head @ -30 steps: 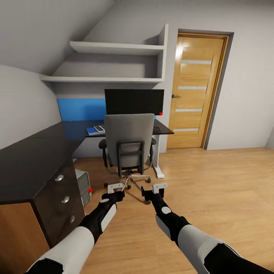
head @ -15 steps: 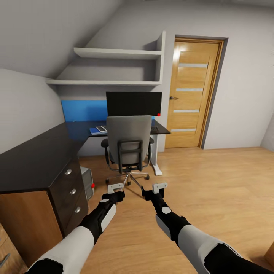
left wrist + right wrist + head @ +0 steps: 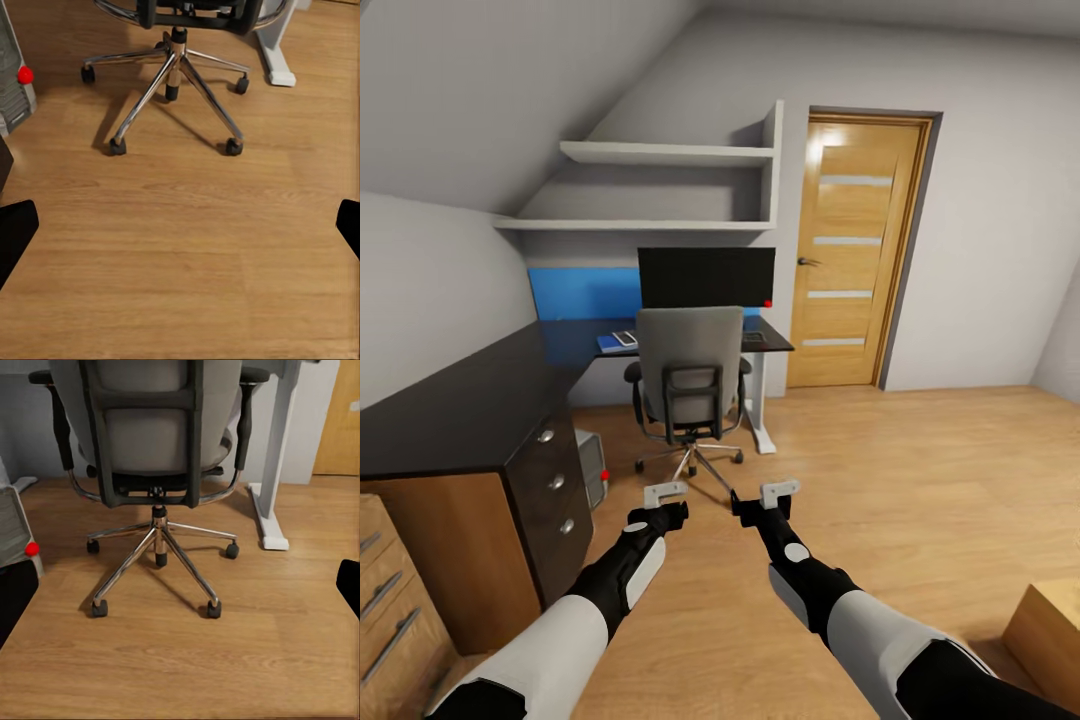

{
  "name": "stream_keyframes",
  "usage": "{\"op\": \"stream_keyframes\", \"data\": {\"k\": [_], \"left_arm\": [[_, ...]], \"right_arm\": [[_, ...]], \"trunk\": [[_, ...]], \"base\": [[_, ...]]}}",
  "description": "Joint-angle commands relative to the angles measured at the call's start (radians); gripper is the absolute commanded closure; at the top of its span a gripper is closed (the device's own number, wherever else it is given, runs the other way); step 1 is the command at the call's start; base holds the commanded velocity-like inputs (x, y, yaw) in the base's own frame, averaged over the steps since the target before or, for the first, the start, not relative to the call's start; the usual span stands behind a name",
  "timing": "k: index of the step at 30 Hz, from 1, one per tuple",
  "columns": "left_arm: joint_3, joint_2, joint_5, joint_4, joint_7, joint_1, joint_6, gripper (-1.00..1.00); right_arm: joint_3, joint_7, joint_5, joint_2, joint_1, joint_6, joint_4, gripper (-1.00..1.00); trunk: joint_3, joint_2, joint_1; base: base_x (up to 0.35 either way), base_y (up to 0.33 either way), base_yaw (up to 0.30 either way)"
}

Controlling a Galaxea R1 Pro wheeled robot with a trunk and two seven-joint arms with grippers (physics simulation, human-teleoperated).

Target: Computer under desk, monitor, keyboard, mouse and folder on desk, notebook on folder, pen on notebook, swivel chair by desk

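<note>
A: Where's the swivel chair (image 3: 691,385)?

B: Pulled up at the counter (image 3: 480,400), its back to us, straight ahead of both arms and well apart from them. The monitor (image 3: 706,277) stands behind it, the folder (image 3: 612,344) lies on the counter's top to its left, and the computer (image 3: 592,468) sits on the floor under the counter.

A: Which arm is nearer?

B: Neither clearly; the chair lies between their lines. The left claw (image 3: 665,493) and right claw (image 3: 780,490) both hang released and empty.

A: Anything different from a second ago?

B: The whole view has drawn back: the chair looks smaller and a light wooden drawer unit (image 3: 395,600) shows at left.
</note>
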Motion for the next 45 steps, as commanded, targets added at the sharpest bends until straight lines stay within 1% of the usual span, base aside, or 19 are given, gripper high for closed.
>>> {"op": "stream_keyframes", "data": {"k": [1,18,27,32,42,43,44,45], "left_arm": [[-0.004,0.000,0.005,-0.001,0.007,-0.001,0.004,-1.00],[-0.005,0.000,0.004,-0.001,0.007,-0.001,0.004,-1.00],[-0.002,0.000,0.005,-0.001,0.007,-0.001,0.004,-1.00],[0.001,0.000,0.005,-0.001,0.007,0.000,0.004,-1.00],[0.002,0.000,0.005,-0.001,0.006,0.000,0.004,-1.00],[0.000,0.000,0.005,0.012,0.007,0.000,0.003,-1.00],[0.000,0.000,0.006,0.016,0.007,0.000,0.002,-1.00],[-0.001,0.012,0.007,0.031,0.006,0.000,0.001,-1.00]], "right_arm": [[0.010,-0.005,-0.008,0.000,-0.001,-0.003,0.000,-1.00],[0.010,-0.007,-0.008,0.000,-0.001,-0.001,0.000,-1.00],[0.008,-0.007,-0.006,0.000,-0.001,-0.002,0.000,-1.00],[0.008,-0.007,-0.006,0.000,-0.001,0.000,0.000,-1.00],[0.007,-0.007,-0.007,0.000,-0.001,0.000,-0.002,-1.00],[0.006,-0.007,-0.011,-0.007,0.001,-0.005,0.006,-1.00],[0.006,-0.007,-0.012,-0.009,0.002,-0.005,0.008,-1.00],[0.006,-0.008,-0.014,-0.011,0.007,-0.006,0.012,-1.00]], "trunk": [[0.003,0.007,-0.005],[0.073,0.126,-0.070],[0.104,0.189,-0.104],[0.120,0.224,-0.124],[0.151,0.294,-0.162],[0.154,0.301,-0.166],[0.157,0.308,-0.170],[0.160,0.315,-0.173]], "base": [[-0.326,-0.187,0.185],[-0.326,-0.189,0.207],[-0.310,-0.184,0.057],[-0.124,-0.076,0.004],[-0.005,-0.003,0.000],[0.000,0.000,0.000],[0.000,0.000,0.000],[0.000,0.000,0.000]]}}
